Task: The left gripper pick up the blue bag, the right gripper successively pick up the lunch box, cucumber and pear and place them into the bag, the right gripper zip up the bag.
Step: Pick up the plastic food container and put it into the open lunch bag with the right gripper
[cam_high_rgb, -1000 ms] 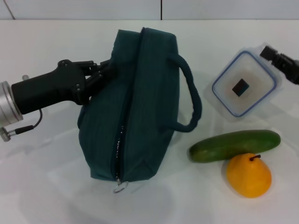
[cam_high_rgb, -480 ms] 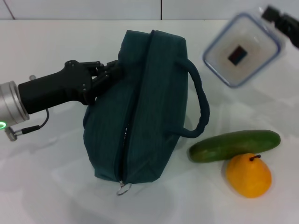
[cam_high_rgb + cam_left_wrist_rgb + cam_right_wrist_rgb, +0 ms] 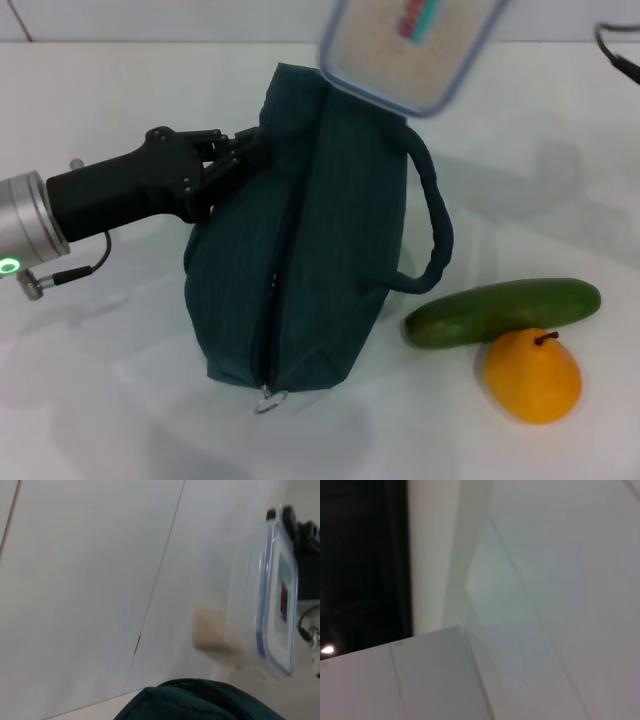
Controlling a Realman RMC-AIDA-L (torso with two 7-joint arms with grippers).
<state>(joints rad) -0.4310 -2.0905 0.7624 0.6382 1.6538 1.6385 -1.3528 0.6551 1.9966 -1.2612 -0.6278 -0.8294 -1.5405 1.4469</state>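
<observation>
The blue bag (image 3: 320, 250) stands on the white table, its zipper seam facing up and a ring pull (image 3: 266, 403) at its near end. My left gripper (image 3: 243, 156) is shut on the bag's upper left side. The clear lunch box (image 3: 410, 45) with a blue-rimmed lid hangs in the air over the bag's far end. In the left wrist view the lunch box (image 3: 275, 595) has my right gripper (image 3: 304, 542) clamped on its edge, above the bag (image 3: 200, 700). The cucumber (image 3: 502, 312) and the orange-yellow pear (image 3: 532, 376) lie together to the bag's right.
The bag's handle (image 3: 435, 225) loops out toward the cucumber. A cable (image 3: 615, 55) of the right arm shows at the top right. A wall (image 3: 90, 580) rises behind the table.
The lunch box has risen off the table at the right and travelled left to above the bag. The left gripper has shifted the bag slightly right.
</observation>
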